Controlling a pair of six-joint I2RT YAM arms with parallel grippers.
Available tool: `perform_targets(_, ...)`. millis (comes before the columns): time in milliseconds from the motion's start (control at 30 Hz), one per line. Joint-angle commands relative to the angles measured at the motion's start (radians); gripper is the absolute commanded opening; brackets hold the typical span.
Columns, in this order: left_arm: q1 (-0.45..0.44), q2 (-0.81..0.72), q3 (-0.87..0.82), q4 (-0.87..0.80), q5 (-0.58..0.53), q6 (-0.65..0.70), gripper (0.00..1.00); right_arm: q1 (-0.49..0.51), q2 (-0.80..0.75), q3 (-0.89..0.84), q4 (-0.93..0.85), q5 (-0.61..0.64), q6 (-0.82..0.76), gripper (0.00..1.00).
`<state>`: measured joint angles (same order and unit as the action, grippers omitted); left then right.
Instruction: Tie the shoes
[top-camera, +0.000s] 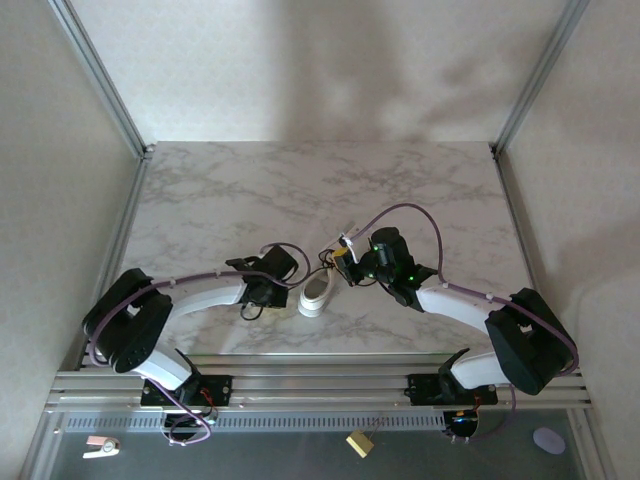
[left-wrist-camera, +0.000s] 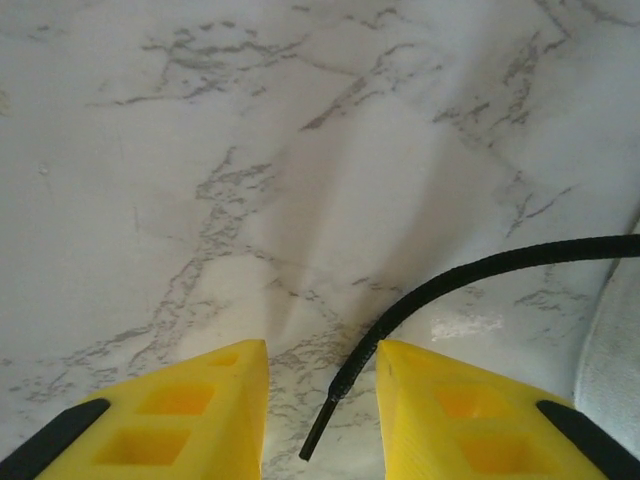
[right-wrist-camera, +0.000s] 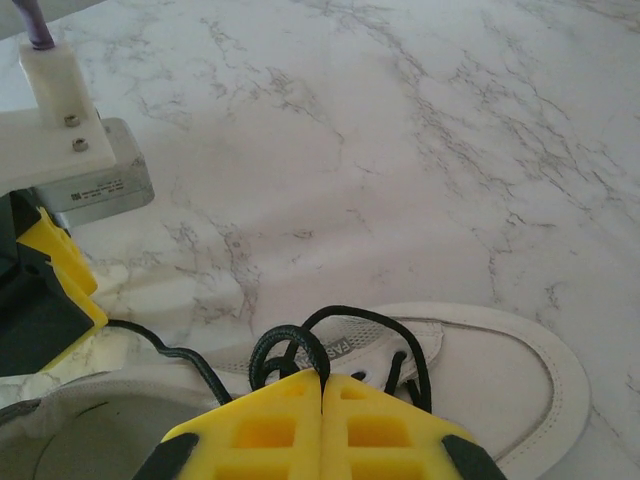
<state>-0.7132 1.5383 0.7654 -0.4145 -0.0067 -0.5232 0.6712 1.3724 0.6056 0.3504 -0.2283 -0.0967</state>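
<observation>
The white shoe (top-camera: 318, 296) lies on the marble table between my two grippers, with black laces trailing from it. My right gripper (right-wrist-camera: 322, 378) is shut on a loop of black lace (right-wrist-camera: 285, 338) just above the shoe's tongue (right-wrist-camera: 400, 345). In the left wrist view my left gripper (left-wrist-camera: 322, 365) hovers low over the table with its yellow fingers (left-wrist-camera: 215, 405) apart. A free lace end (left-wrist-camera: 450, 285) with its stiff tip lies on the table in the gap, close to the right finger and not pinched. The shoe's edge (left-wrist-camera: 615, 370) shows at the right.
The marble table (top-camera: 320, 190) stretches away behind the shoe, framed by metal posts at the back corners. The left gripper's yellow finger (right-wrist-camera: 55, 265) and white camera mount (right-wrist-camera: 60, 110) sit close on the left of the right wrist view. Both arms meet near the shoe.
</observation>
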Motion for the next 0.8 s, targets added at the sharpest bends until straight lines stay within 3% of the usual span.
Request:
perform_targets(0,-0.012,0.03,-0.003,0.019,0.014,0.015,0.32,0.008,-0.009,0.017,0.001,0.012,-0.018,0.0)
perform_targets(367,-0.019,0.07,0.054,0.026,-0.061,0.02,0.02,0.008,-0.015,0.004,0.014,0.005,-0.013,0.0)
perform_targets(767,0.08,0.181,0.208,0.113,-0.027,0.074,0.0,0.01,-0.043,-0.013,0.033,-0.012,0.002,0.0)
